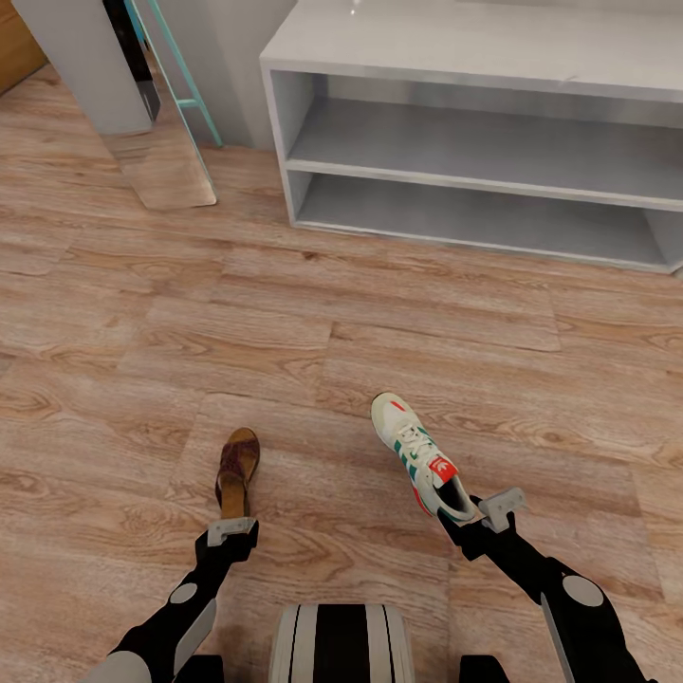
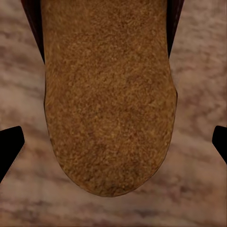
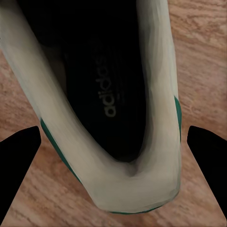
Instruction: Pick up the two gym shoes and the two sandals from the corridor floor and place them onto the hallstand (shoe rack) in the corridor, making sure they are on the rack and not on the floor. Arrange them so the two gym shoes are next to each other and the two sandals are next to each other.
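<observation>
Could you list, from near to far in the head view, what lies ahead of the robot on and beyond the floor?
Left gripper and right gripper → brown sandal and white gym shoe, one ahead of each → bare stretch of wood floor → grey-white shoe rack.

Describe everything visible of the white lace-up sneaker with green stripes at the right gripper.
The white lace-up sneaker with green side stripes has white laces, a red-orange tongue label and a dark insole printed "adidas". It looks like leather. Its toe points toward the pale grey shoe rack, its heel toward the robot. The right gripper holds it at the heel collar, over the wood-grain plank floor; whether the sole touches the floor is unclear.
</observation>
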